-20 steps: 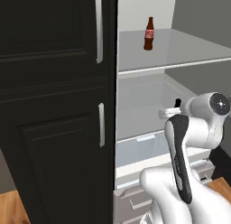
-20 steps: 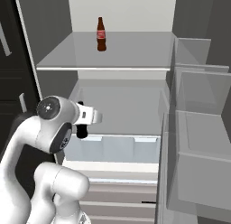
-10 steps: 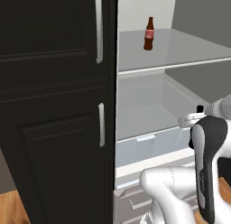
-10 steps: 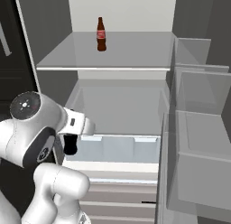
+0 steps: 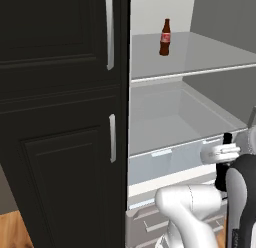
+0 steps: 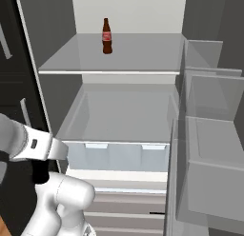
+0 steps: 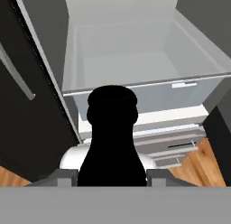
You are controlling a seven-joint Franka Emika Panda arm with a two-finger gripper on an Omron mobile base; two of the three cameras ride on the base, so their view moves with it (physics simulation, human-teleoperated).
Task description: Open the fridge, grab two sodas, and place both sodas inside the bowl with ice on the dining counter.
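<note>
Hand view has the nearly black contour glass bottle (image 7: 112, 142) pinched in my pincer (image 7: 110, 175), its neck rising right in front of the open pale-shelved fridge (image 7: 135, 60). Over the last second I've swung the arm out of the fridge, so soda one is out. Brown cola bottle with the red label (image 6: 107, 36) sits on the fridge's upper shelf, next up I reckon.

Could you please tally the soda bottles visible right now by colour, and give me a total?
Brown cola bottle with red label, standing on the fridge's upper shelf: 1
Near-black bottle, held in the gripper, outside the fridge: 1
Total: 2
</note>
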